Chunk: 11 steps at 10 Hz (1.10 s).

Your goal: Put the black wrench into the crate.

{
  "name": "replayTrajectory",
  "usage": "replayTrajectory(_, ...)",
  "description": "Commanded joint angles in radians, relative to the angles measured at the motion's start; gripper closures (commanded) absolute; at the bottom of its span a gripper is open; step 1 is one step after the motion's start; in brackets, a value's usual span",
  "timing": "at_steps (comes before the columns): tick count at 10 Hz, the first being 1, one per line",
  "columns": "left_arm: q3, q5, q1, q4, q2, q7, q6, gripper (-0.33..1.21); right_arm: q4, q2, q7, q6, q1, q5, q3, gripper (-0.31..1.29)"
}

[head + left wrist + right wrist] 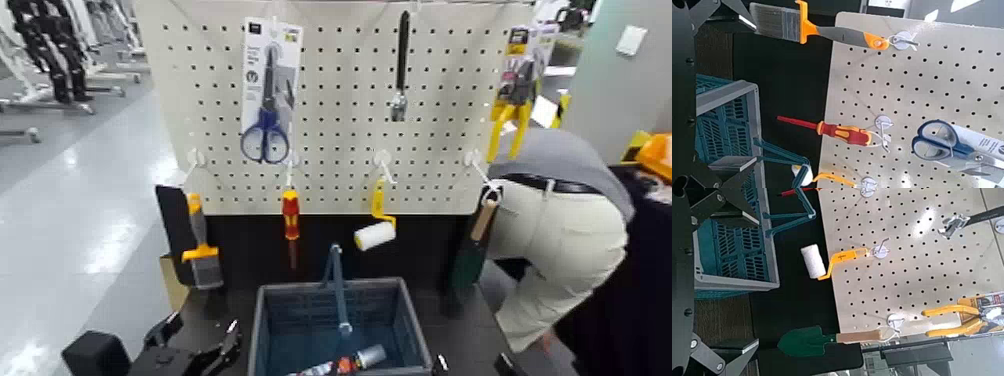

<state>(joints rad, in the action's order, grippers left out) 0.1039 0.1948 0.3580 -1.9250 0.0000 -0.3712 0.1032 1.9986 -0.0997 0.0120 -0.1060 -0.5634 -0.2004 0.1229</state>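
Note:
The black wrench (401, 62) hangs upright on the white pegboard (330, 150), upper middle, with its silver head down. It also shows in the right wrist view (973, 217). The crate (270, 325), dark blue-grey with a blue hoop handle (337, 285), stands on the table below the board; it also shows in the left wrist view (727, 117) and the right wrist view (735, 247). My left gripper (195, 350) is low at the crate's left, open and empty (719, 90). My right gripper (719, 278) is open and empty, low near the crate, far from the wrench.
On the board hang blue scissors on a card (265, 100), yellow pliers (512, 95), a brush (200, 250), a red-and-yellow screwdriver (290, 215), a paint roller (375, 228) and a green trowel (470, 250). A person (560, 230) bends over at the right. Small items (345, 365) lie in the crate.

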Motion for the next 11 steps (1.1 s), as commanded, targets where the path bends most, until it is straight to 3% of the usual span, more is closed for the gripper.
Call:
replayTrajectory(1,-0.001,0.000,-0.005,0.003,-0.005,0.000,0.003,0.13,-0.001,0.000,0.009,0.000,0.017,-0.002,-0.008,0.23)
replayTrajectory(4,-0.006,0.005,-0.016,0.011,0.000,-0.005,0.006,0.13,-0.004,0.000,0.048,0.008,0.068,0.003,-0.039,0.28)
replayTrajectory(8,-0.018,0.017,-0.028,0.018,0.012,-0.006,0.013,0.13,-0.031,0.012,0.190,0.054,0.185,-0.016,-0.077,0.29)
replayTrajectory(11,-0.023,0.018,-0.037,0.023,0.014,-0.006,0.015,0.13,-0.052,0.018,0.259,0.074,0.269,-0.028,-0.081,0.29)
